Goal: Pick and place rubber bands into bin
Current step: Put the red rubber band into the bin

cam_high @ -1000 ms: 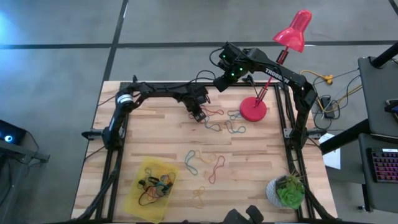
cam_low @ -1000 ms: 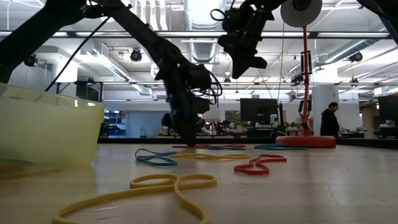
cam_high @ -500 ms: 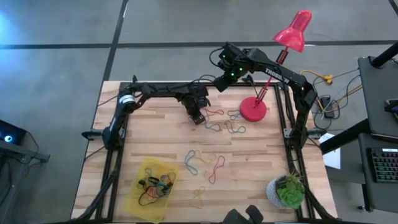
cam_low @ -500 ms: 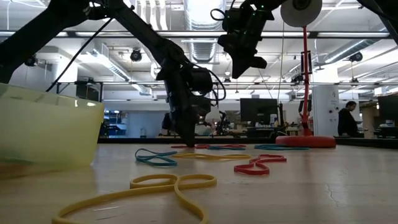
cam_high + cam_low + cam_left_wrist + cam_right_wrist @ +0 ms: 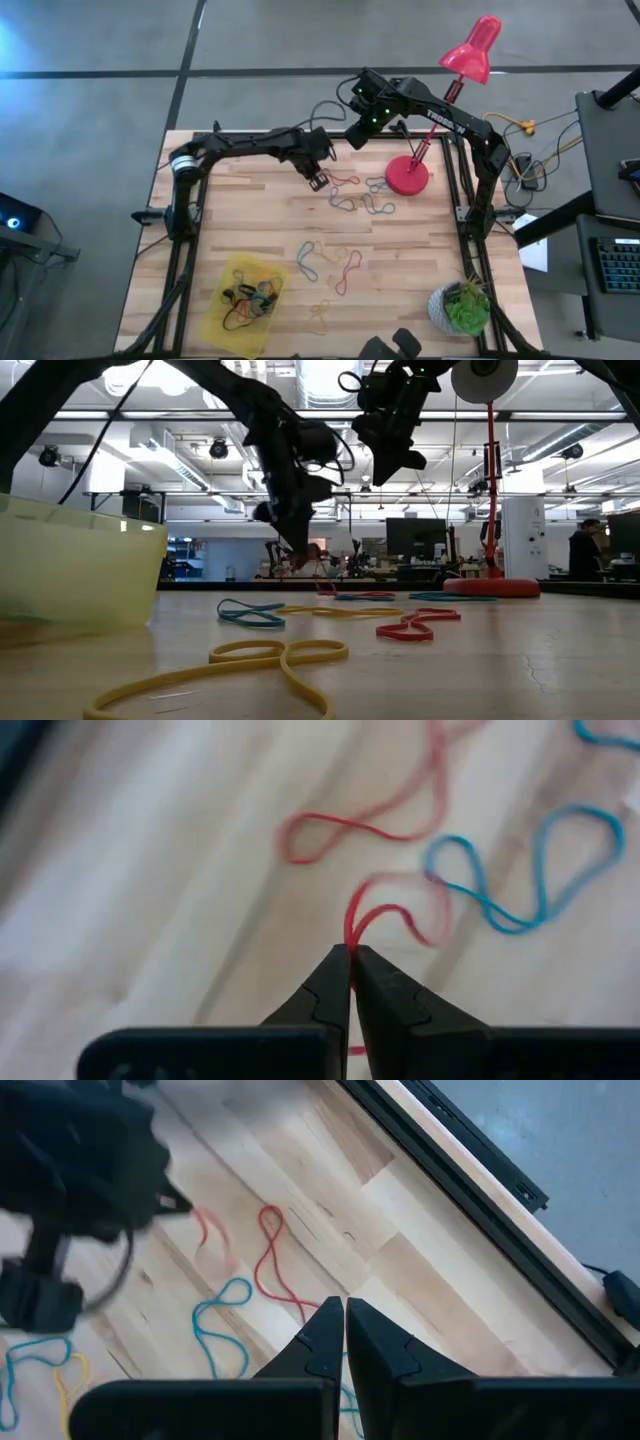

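My left gripper (image 5: 318,181) hangs above the table's far middle, shut on a red rubber band (image 5: 385,915). Other rubber bands lie loose on the wood: a red one (image 5: 345,820) and a blue one (image 5: 520,870) under it, more at mid-table (image 5: 345,268), and a yellow one (image 5: 270,658) close to the low camera. The yellow bin (image 5: 224,277) stands flat at the near left with several bands inside. My right gripper (image 5: 356,133) waits high over the far edge, shut on nothing (image 5: 345,1308). My left gripper pinches the red band between its two fingertips, where two strands of the loop come out side by side (image 5: 352,932). The fingers slant steeply down from the table's left. The band hangs slack below the tips (image 5: 318,572); whether its lower end still touches the wood, I cannot tell.
A red desk lamp stands on its round base (image 5: 407,177) at the far right, close to the bands. A potted green plant (image 5: 462,306) sits at the near right corner. Black frame rails run along the table's left and right sides.
My left gripper has risen from the tabletop, carrying one end of the red band up with it; the band's lower part trails beneath. My right gripper has kept its place.
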Robot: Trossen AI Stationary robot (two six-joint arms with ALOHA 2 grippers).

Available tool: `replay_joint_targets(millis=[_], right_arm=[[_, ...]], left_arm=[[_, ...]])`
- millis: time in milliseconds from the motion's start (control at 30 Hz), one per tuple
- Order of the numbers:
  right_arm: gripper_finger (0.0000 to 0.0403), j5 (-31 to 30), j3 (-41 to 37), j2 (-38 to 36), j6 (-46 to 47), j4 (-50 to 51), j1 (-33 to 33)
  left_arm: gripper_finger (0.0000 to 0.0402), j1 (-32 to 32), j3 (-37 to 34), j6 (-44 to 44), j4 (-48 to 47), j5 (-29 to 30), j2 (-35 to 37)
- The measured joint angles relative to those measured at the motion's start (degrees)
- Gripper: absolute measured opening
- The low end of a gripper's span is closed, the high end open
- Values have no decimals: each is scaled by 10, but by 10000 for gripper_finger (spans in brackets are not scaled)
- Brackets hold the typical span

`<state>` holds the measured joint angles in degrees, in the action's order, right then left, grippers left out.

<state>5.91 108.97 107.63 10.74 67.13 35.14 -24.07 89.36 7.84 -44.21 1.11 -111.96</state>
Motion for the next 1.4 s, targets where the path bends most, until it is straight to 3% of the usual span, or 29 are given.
replay_joint_targets(millis=[300, 467, 600, 800, 967, 1100, 1267, 1400], right_arm=[[9, 0, 0, -2, -24, 4, -2], [8, 0, -2, -10, -23, 8, -18], [9, 0, -3, -11, -10, 12, -44], [8, 0, -18, -11, 11, 13, -93], [9, 0, -44, -11, 51, 11, -137], [9, -1, -63, -11, 87, 0, -174], [9, -1, -86, -11, 121, -4, -221], [8, -4, -99, -11, 117, -3, -258]], left_arm=[[0, 29, -9, 100, -96, 101, 128], [0, 79, -9, 163, -198, 107, 217], [0, 156, -11, 213, -303, 81, 273], [0, 339, -18, 365, -395, 32, 344], [0, 514, -21, 529, -393, 24, 361], [0, 613, -54, 620, -376, 34, 343], [0, 689, -141, 669, -229, 4, 306], [0, 710, -211, 672, -125, -6, 268]])
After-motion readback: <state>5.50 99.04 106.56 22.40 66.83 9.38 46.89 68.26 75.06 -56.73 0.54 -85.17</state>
